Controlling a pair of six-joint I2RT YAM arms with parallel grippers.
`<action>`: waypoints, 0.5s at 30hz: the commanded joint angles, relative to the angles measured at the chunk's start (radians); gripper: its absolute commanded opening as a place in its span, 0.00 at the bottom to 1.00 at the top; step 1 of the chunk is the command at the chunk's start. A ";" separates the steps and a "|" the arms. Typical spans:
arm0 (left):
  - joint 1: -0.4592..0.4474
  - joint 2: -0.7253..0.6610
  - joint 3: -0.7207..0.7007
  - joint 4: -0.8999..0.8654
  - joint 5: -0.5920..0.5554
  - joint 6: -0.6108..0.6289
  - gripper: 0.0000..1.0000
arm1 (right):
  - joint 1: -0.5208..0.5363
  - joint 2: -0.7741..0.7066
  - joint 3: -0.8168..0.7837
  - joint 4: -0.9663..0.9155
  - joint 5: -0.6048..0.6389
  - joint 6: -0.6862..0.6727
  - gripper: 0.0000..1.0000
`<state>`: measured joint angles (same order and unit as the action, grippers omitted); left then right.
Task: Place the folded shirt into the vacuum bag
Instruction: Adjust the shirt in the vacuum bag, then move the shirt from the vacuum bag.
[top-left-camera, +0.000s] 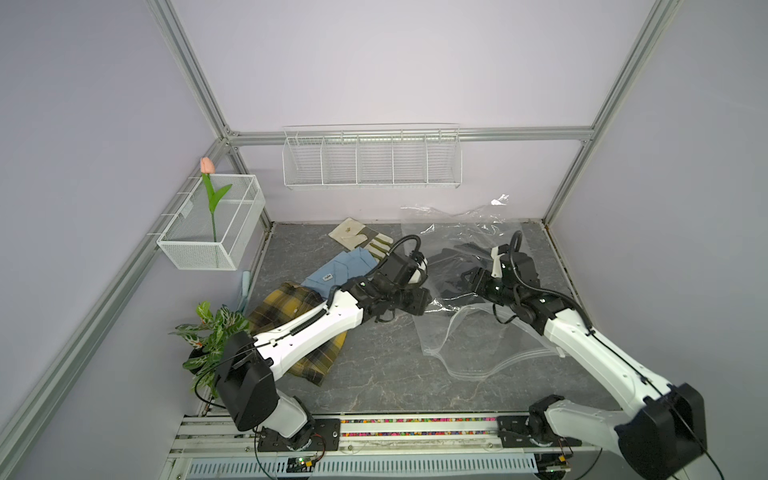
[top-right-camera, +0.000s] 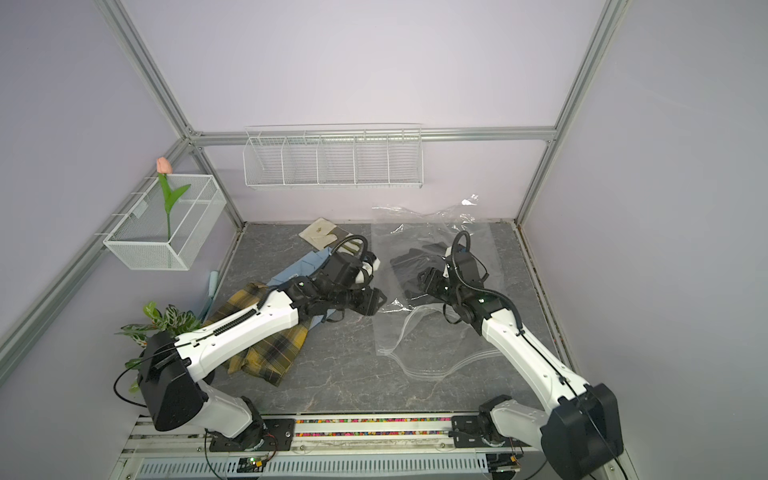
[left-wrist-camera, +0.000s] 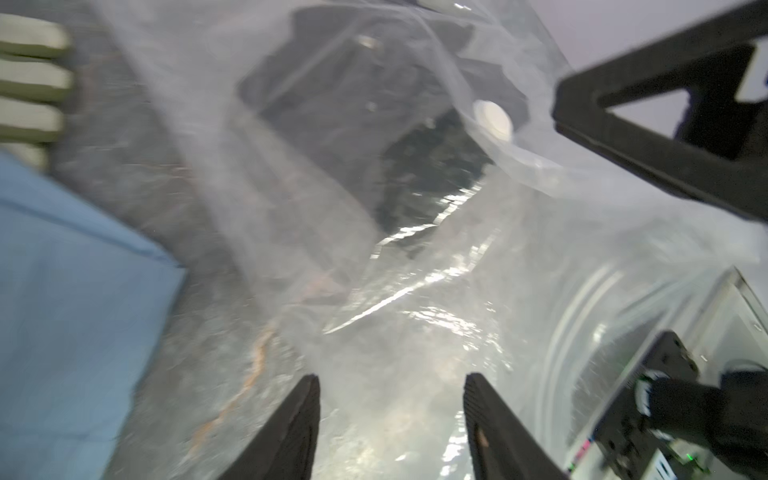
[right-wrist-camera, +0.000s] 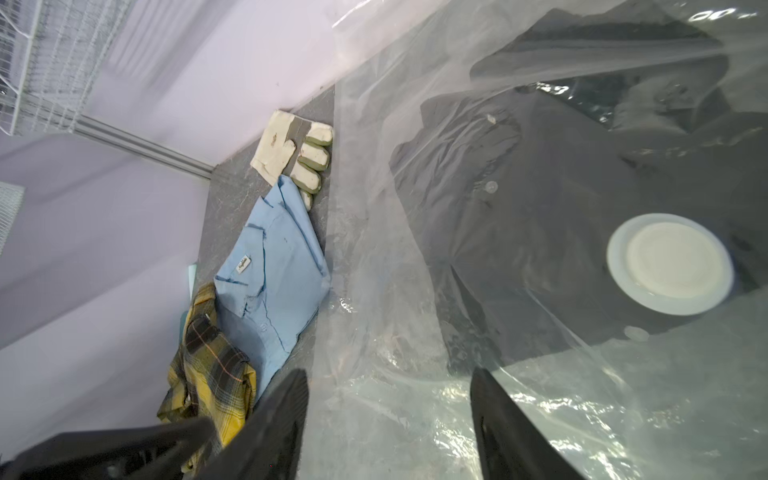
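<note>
The vacuum bag (top-left-camera: 469, 332) (top-right-camera: 432, 336) lies crinkled on the right half of the table, its zip-seal strip (top-left-camera: 498, 365) toward the front. A dark folded shirt (top-left-camera: 457, 270) (top-right-camera: 409, 266) (right-wrist-camera: 540, 208) (left-wrist-camera: 332, 104) lies inside it, under the clear plastic and the round white valve (right-wrist-camera: 669, 264) (left-wrist-camera: 492, 120). My left gripper (top-left-camera: 422, 299) (top-right-camera: 376, 301) (left-wrist-camera: 392, 382) is open at the bag's left edge, with only plastic below its jaws. My right gripper (top-left-camera: 465, 276) (top-right-camera: 426, 276) (right-wrist-camera: 390, 378) is open over the bag beside the dark shirt, holding nothing.
A light blue shirt (top-left-camera: 336, 270) (right-wrist-camera: 270, 270), a yellow plaid shirt (top-left-camera: 291, 316) and a work glove (top-left-camera: 361, 237) lie left of the bag. A potted plant (top-left-camera: 212, 332) stands front left. Wire baskets (top-left-camera: 372, 160) (top-left-camera: 212, 224) hang on the walls.
</note>
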<state>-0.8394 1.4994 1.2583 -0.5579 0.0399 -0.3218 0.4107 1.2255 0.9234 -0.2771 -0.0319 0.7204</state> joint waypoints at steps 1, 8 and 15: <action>0.075 0.010 -0.040 -0.089 -0.154 -0.061 0.59 | 0.005 0.089 -0.019 0.033 -0.013 -0.047 0.65; 0.189 0.193 0.070 -0.088 -0.316 -0.056 0.72 | 0.017 0.133 -0.223 0.118 0.048 -0.027 0.65; 0.214 0.513 0.308 -0.172 -0.391 -0.053 0.80 | -0.046 0.145 -0.377 0.083 0.093 -0.061 0.65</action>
<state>-0.6327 1.9530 1.5013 -0.6716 -0.2745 -0.3653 0.3889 1.3727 0.5907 -0.1818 0.0204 0.6827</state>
